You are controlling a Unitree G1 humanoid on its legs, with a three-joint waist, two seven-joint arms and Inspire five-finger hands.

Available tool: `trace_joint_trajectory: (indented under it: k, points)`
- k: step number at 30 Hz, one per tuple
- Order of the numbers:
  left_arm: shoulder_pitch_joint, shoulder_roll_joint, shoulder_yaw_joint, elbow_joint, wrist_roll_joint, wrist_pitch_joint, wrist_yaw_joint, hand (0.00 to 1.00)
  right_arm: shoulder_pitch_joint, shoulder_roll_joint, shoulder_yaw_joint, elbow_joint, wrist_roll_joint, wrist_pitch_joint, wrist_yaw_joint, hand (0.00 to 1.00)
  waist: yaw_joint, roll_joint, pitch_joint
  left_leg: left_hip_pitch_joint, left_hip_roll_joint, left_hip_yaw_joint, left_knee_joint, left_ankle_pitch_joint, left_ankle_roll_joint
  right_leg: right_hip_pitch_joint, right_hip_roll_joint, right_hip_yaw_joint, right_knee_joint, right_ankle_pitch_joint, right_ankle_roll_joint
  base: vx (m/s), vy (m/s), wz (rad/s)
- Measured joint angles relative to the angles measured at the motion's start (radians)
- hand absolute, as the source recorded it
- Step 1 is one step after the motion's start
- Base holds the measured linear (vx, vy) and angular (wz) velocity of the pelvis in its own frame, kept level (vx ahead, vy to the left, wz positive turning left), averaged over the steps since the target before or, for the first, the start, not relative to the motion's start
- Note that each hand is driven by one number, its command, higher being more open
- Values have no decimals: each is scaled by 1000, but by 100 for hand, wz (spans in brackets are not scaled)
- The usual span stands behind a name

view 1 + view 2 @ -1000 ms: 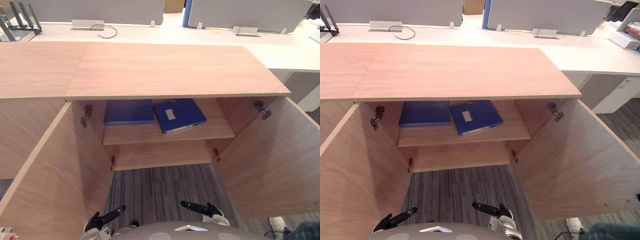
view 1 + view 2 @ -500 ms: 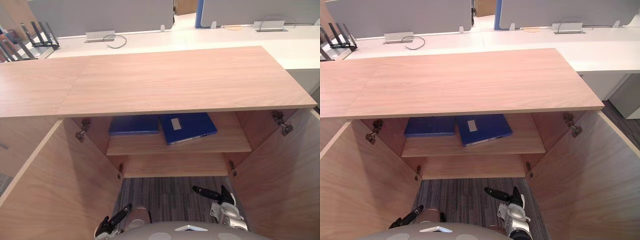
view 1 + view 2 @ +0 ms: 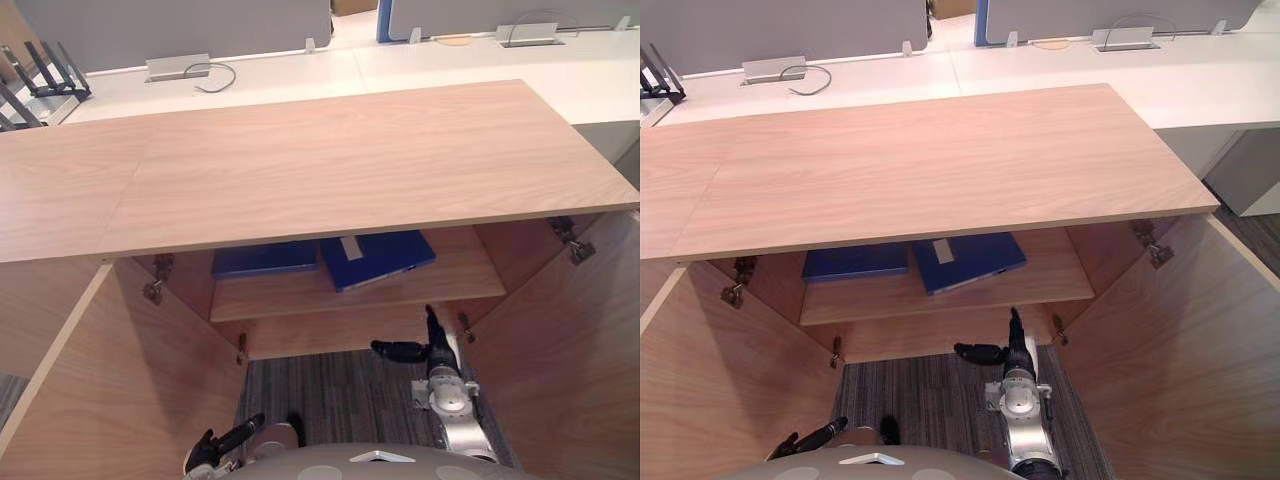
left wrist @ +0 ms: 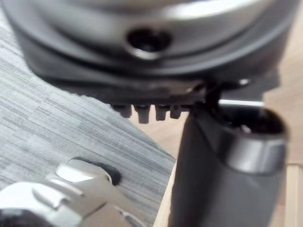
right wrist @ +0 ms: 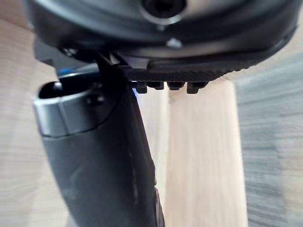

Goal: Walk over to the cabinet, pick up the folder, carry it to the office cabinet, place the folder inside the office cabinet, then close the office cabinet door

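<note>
The wooden cabinet (image 3: pixel 330 160) stands with its left door (image 3: pixel 100 400) and right door (image 3: pixel 585 350) swung open. Two blue folders lie on its upper shelf (image 3: pixel 455 282): a plain folder (image 3: pixel 262 258) on the left and a labelled folder (image 3: pixel 380 258) just beside it on the right. The robot's right hand (image 3: pixel 1014 352) is held up near the shelf's front edge, fingers straight, thumb spread, holding nothing. The left hand (image 3: pixel 225 440) hangs low over the grey carpet (image 3: pixel 340 395), fingers straight and empty
</note>
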Motion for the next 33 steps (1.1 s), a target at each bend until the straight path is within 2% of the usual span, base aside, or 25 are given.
trace_joint_trajectory:
  k: [5, 9, 13, 17, 20, 21, 23, 26, 28, 30, 31, 33]
  points:
    - [2, 39, -58, 21, 37, -30, -5, 100, 4, -64, 34, -1, -178, -47, -24, 100, -4, -13, -8, -1, -10, -14, -36, 22, -2, 1, 12, 1, -35, 21, -4, 4, -13, 2]
    - [3, 69, -110, 61, 81, -49, -9, 100, 11, -159, 98, 16, -296, -83, -24, 100, -4, -16, -6, -3, -23, -37, -50, 29, 3, 0, 8, 3, -53, 34, -2, -5, 5, 2]
    - [2, 86, -157, 69, 81, -64, -15, 100, -42, -247, 148, 135, -375, -117, -6, 100, 17, -20, -7, -6, -38, -68, -67, 45, 7, 0, 4, -1, -64, 38, -2, -40, 16, 10]
    - [2, 98, -204, 69, 81, -77, -23, 100, -154, -313, 180, 297, -409, -121, 16, 100, 22, -13, -3, -14, -49, -105, -91, 70, 13, -8, 2, -14, -66, 41, -3, -58, 9, 14]
    - [-7, 98, -235, 65, 81, -82, -26, 100, -266, -373, 181, 400, -411, -112, 17, 100, 31, 16, 20, -35, -57, -124, -100, 87, 20, -28, 2, -16, -65, 51, -3, -85, 28, 9]
    - [-8, 98, -254, 54, 82, -84, -29, 100, -322, -407, 181, 434, -411, -98, 17, 100, 33, 37, 34, -58, -58, -132, -98, 97, 23, -46, 1, -22, -65, 58, -3, -72, 26, 14]
    - [-9, 96, -263, 41, 82, -86, -29, 100, -394, -440, 181, 465, -411, -80, 17, 100, 36, 62, 68, -73, -59, -138, -97, 108, 28, -59, 2, -24, -63, 66, 1, -93, 31, 9]
    - [-7, 96, -293, 41, 118, -78, -21, 100, -531, -511, 185, 484, -410, -48, 13, 100, 51, 115, 140, -128, -55, -145, -82, 124, 32, -125, 3, -21, -20, 70, 0, -101, 27, 2]
    - [2, 87, -295, 51, 118, -65, -12, 100, -586, -518, 203, 476, -410, -40, 11, 100, 61, 126, 172, -146, -49, -135, -81, 129, 31, -165, 4, -9, 18, 62, -2, -96, 16, -12]
    - [10, 72, -303, 50, 118, -55, -8, 100, -610, -518, 229, 441, -410, -32, 11, 100, 75, 125, 189, -166, -46, -123, -78, 134, 30, -213, 2, 6, 71, 44, -3, -62, -1, -16]
    - [15, 45, -305, 47, 116, -56, -8, 100, -635, -518, 267, 401, -410, -28, 11, 100, 76, 122, 205, -186, -45, -116, -65, 134, 30, -265, -6, 19, 139, 15, -4, -69, -33, -11]
    - [16, 45, -302, 30, 115, -59, -5, 100, -658, -519, 292, 323, -410, -26, 10, 100, 78, 117, 217, -210, -40, -100, -63, 136, 29, -321, -7, 38, 200, -7, -8, -75, -43, -18]
